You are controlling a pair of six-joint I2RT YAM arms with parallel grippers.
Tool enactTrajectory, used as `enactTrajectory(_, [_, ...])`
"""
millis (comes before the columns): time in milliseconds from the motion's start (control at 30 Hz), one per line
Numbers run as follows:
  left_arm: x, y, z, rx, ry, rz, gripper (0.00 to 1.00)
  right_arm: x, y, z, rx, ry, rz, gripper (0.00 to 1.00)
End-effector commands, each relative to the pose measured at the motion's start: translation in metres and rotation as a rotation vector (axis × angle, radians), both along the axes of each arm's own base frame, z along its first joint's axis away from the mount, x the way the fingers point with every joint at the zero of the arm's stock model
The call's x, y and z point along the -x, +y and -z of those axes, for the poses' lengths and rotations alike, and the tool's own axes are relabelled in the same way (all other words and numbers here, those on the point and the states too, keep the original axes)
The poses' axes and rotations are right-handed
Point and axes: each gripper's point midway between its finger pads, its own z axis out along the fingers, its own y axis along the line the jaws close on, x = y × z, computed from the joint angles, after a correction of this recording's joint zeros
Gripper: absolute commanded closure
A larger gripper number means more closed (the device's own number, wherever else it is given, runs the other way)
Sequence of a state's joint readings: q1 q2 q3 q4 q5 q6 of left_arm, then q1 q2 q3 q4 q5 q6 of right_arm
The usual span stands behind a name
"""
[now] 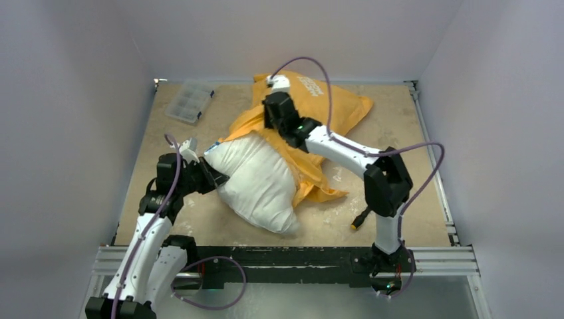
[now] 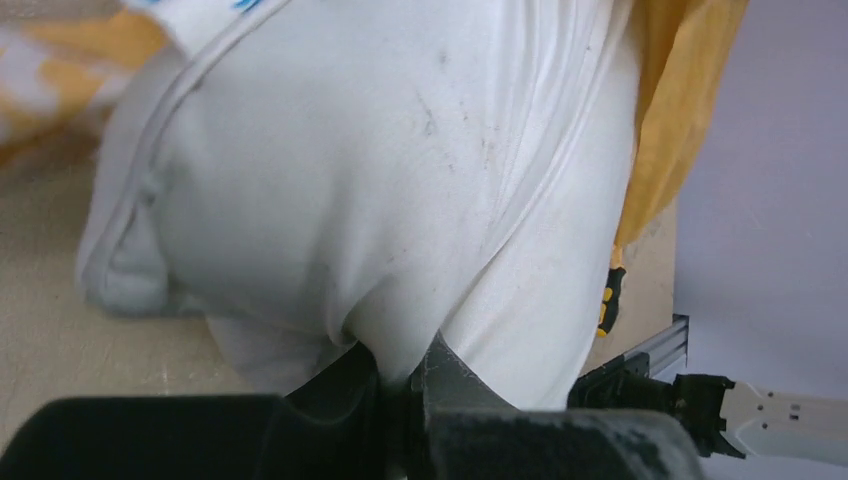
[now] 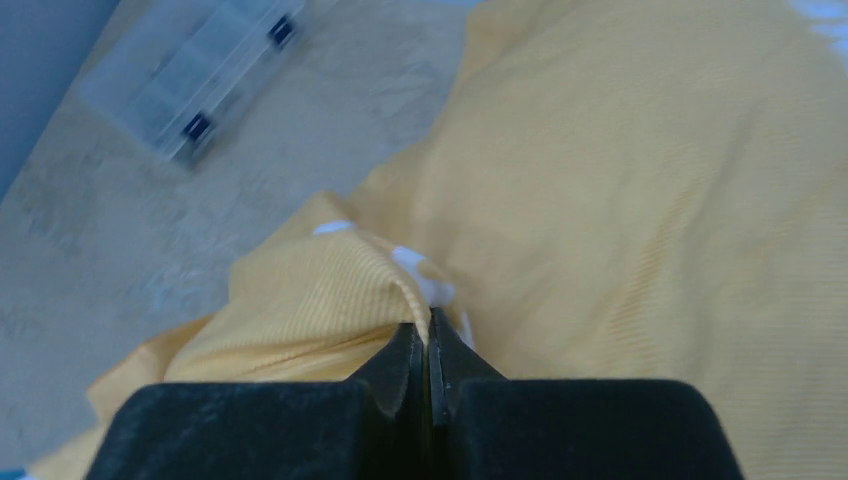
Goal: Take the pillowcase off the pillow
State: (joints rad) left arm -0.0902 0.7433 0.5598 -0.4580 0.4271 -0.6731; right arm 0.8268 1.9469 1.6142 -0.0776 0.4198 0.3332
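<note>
Currently left gripper (image 2: 400,372) clamps the pillow (image 1: 256,178) at its bared near-left end as my anchor, while right gripper (image 3: 430,335) pinches a fold of the pillowcase (image 1: 336,106), bunched over the far-right half, so I can draw them apart.

free: table (image 1: 407,114) right | obstacles: pillow (image 1: 256,179) centre, box (image 1: 189,101) far-left, screwdriver (image 1: 360,220) near-right

Far end of pillow (image 1: 256,183) in pillowcase (image 1: 336,106)

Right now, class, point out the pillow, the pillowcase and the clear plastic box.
pillow (image 1: 256,179): top view, middle of its bare white part.
pillowcase (image 1: 349,106): top view, its far orange end.
clear plastic box (image 1: 189,102): top view, middle of its lid.
</note>
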Motion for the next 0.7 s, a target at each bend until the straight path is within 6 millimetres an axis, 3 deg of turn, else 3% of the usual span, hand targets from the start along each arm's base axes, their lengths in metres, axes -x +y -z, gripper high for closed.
enactTrajectory(0, [0.030, -0.011, -0.006, 0.061, 0.038, 0.067, 1.00, -0.058, -0.123, -0.082, -0.113, -0.144, 0.341, 1.00])
enactTrajectory(133, [0.047, -0.013, -0.010, 0.079, 0.044, 0.085, 1.00, -0.072, -0.188, -0.104, -0.157, -0.191, 0.449, 1.00])
enactTrajectory(267, [0.060, -0.011, -0.018, 0.080, 0.030, 0.076, 1.00, -0.080, -0.236, -0.125, -0.308, -0.225, 0.544, 1.00])
enactTrajectory(333, [0.064, -0.008, -0.021, 0.065, 0.024, 0.058, 1.00, -0.081, -0.248, -0.129, -0.330, -0.235, 0.547, 1.00])
enactTrajectory(400, [0.066, -0.002, -0.019, 0.032, 0.024, 0.039, 1.00, -0.079, -0.244, -0.137, -0.334, -0.267, 0.502, 1.00])
enactTrajectory(500, [0.063, 0.006, -0.016, -0.013, 0.022, 0.004, 1.00, -0.068, -0.208, -0.129, -0.347, -0.255, 0.291, 1.00])
enactTrajectory(567, [0.059, 0.010, -0.019, -0.032, 0.009, -0.009, 1.00, -0.055, -0.186, -0.124, -0.375, -0.247, 0.158, 0.95])
enactTrajectory(667, [0.051, 0.013, -0.030, -0.060, -0.013, -0.012, 0.74, -0.028, -0.159, -0.116, -0.400, -0.235, -0.051, 0.81])
